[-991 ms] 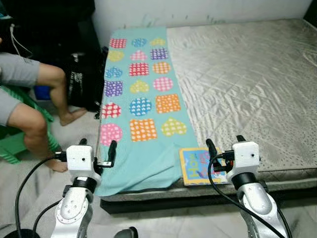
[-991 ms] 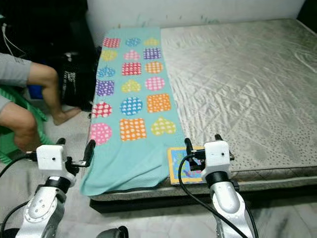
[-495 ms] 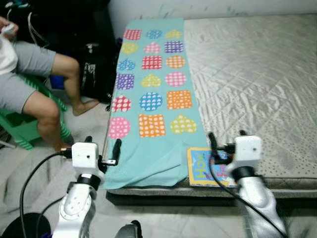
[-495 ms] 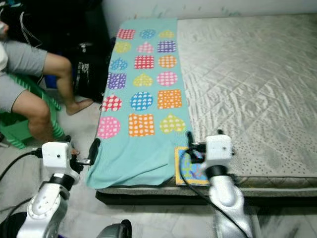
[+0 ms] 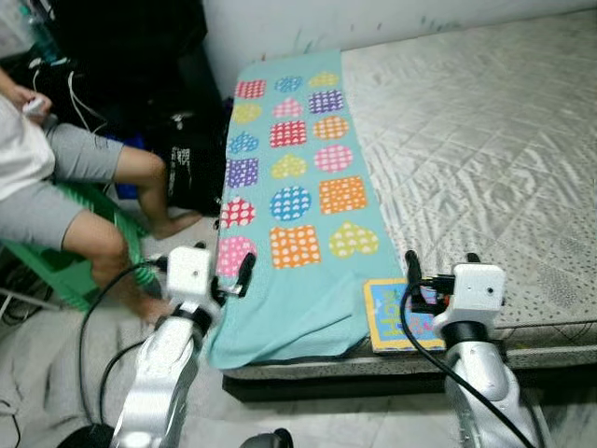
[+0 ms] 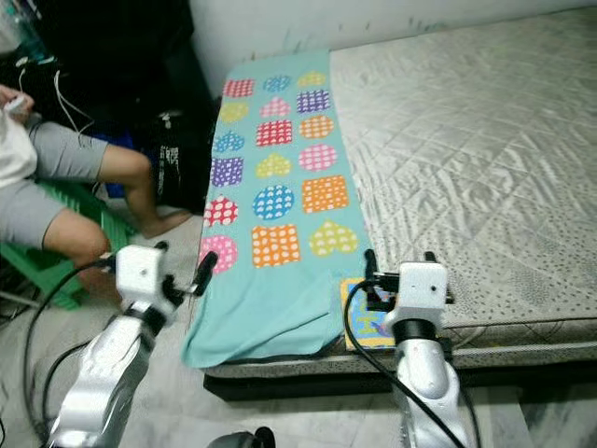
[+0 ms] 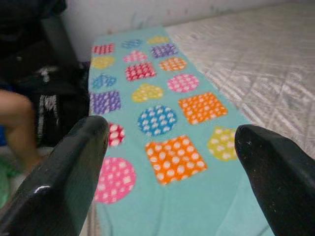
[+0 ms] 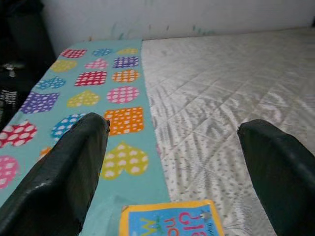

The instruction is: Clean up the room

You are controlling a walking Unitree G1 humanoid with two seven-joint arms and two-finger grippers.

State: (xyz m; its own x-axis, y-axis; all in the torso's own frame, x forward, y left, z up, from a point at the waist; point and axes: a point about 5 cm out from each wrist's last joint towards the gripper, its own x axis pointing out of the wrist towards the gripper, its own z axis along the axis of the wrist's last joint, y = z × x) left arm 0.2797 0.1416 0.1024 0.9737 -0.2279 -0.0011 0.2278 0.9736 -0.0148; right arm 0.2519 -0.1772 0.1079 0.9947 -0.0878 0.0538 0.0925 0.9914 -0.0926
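Now: reach right gripper (image 5: 436, 269), fingers spread wide, down | grab book (image 5: 399, 315) at mattress (image 5: 485, 149) front edge | left gripper (image 5: 224, 267) spread too, by blanket (image 5: 289, 215) corner

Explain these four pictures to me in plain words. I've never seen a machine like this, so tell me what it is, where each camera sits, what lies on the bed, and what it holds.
This is a robot with two silver arms, each ending in a hand of two black fingers. The two wide pictures come from cameras in its head, looking down. The other two come from cameras on its wrists, looking out between the fingers.

Ahead is a bare grey mattress. A turquoise blanket with dotted hearts, circles and squares covers its left strip. A colourful children's book lies at the near edge.

The left hand and right hand are both open and hold nothing. A person sits on a green chair at left.
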